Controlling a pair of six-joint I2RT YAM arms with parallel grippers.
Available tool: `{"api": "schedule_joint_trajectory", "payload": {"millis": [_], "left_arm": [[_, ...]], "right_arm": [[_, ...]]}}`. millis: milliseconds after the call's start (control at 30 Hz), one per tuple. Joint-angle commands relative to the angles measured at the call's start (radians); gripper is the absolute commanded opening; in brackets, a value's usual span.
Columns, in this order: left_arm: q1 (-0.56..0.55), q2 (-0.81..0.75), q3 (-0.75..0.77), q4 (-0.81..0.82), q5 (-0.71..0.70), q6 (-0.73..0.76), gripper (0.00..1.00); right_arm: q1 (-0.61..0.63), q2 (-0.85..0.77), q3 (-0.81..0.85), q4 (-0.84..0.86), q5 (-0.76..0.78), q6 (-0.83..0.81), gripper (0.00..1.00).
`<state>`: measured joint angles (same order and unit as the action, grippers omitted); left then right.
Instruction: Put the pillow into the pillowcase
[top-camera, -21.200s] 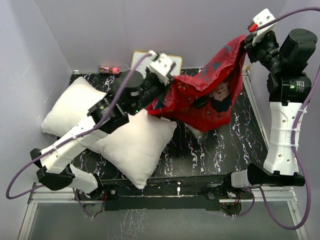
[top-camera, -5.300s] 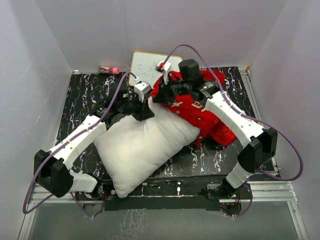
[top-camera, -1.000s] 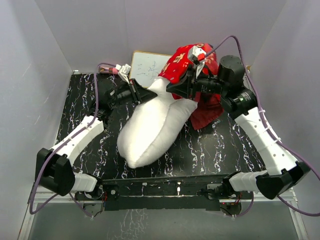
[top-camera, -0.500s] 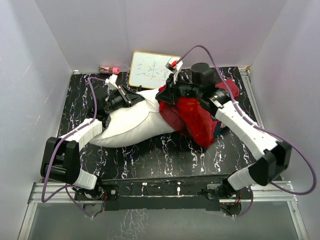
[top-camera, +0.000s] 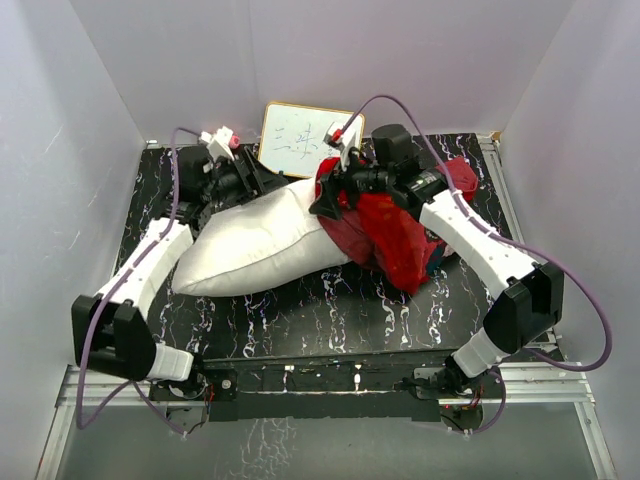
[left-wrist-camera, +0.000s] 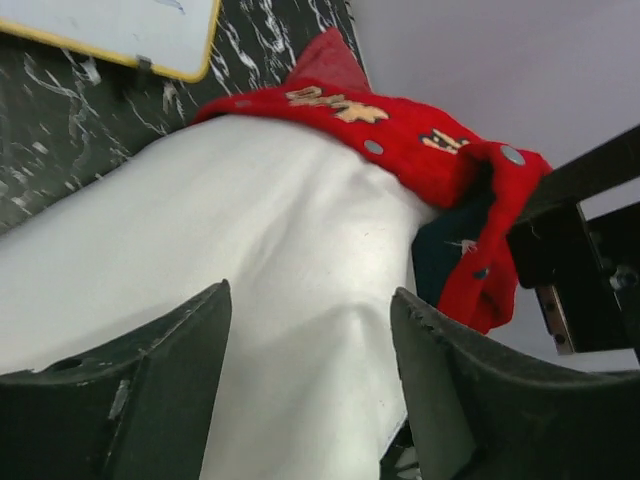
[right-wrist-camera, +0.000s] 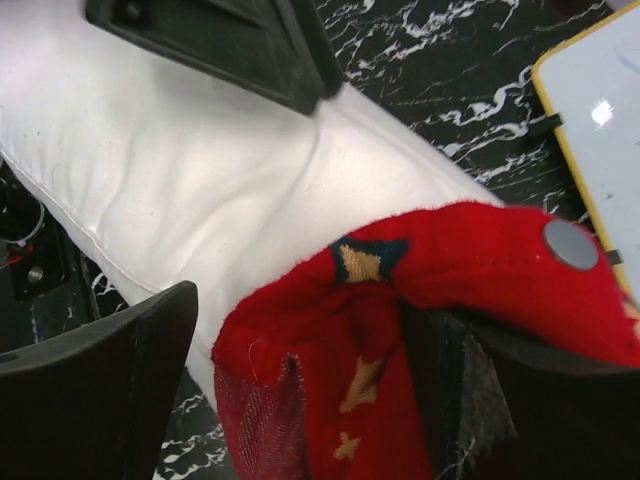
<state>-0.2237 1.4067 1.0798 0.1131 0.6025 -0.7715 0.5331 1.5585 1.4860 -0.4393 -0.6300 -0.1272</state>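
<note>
From above, the pillow (top-camera: 255, 245) lies on the black marbled table (top-camera: 330, 315). Its one end is near the left arm's base side and its other end goes into the mouth of the red pillowcase (top-camera: 395, 235). The left gripper (top-camera: 268, 185) is at the far upper edge of the pillow, just beside the whiteboard (top-camera: 298, 135). The right gripper (top-camera: 322, 198) is at the pillowcase's mouth, where the red cloth meets the white one.

In the left wrist view, the left gripper (left-wrist-camera: 310, 295) has its fingers (left-wrist-camera: 150, 400) well apart, and the pillow (left-wrist-camera: 230, 250) bulges between them. The pillowcase (left-wrist-camera: 420, 150) covers the pillow's far end.

In the right wrist view, the right gripper (right-wrist-camera: 300, 330) also has its fingers (right-wrist-camera: 100, 400) apart. The hem of the pillowcase (right-wrist-camera: 480, 260) sits between them and drapes over one finger. The pillow (right-wrist-camera: 190, 190) is just under this hem.
</note>
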Motion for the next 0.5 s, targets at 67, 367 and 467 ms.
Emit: {"api": "schedule_joint_trajectory", "payload": {"millis": [67,367,467], "left_arm": [[0.009,-0.163,0.290,-0.466,-0.115,0.497,0.75],[-0.270,-0.309,0.291,-0.704,-0.295,1.017,0.89],[-0.422,-0.294,0.268,-0.792,-0.483,1.084,0.94]], "right_arm": [[-0.086,0.003,0.107,0.004,-0.087,-0.069,0.88],[-0.130,0.145,0.155,-0.015,0.019,-0.005,0.71],[-0.133,0.169,0.179,-0.015,0.018,-0.007,0.70]]}}
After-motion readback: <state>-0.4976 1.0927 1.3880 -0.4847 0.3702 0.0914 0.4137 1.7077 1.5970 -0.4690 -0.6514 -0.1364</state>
